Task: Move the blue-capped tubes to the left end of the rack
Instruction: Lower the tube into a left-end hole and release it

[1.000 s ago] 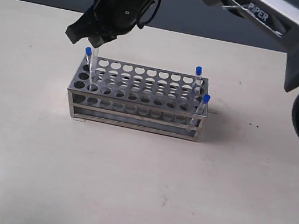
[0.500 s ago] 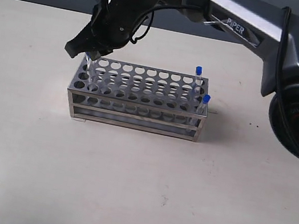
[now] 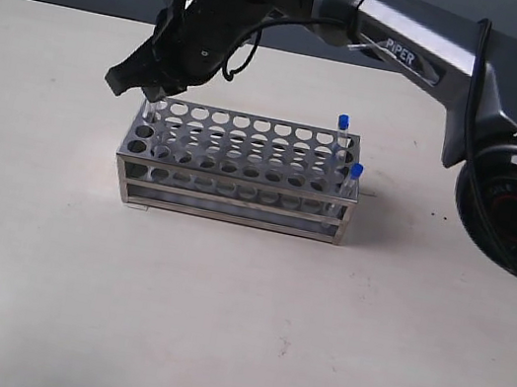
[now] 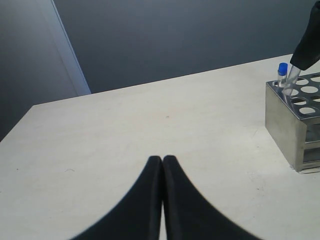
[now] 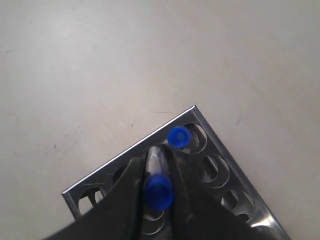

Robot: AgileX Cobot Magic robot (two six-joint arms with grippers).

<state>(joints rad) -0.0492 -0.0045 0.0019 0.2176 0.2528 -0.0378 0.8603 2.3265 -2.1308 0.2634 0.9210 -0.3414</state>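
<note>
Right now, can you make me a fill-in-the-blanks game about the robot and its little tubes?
1. The right gripper holds a tube with a ____ cap.
2. In the exterior view, it holds that tube at the ____ end of the rack.
3. ____ other tubes stand at the rack's opposite end.
4. The left gripper is ____ and holds nothing.
Missing words: blue, left, two, shut.

Exterior view frontal and raised; left wrist low, toward the rack [image 4: 282,120] end; right wrist close above that end.
</note>
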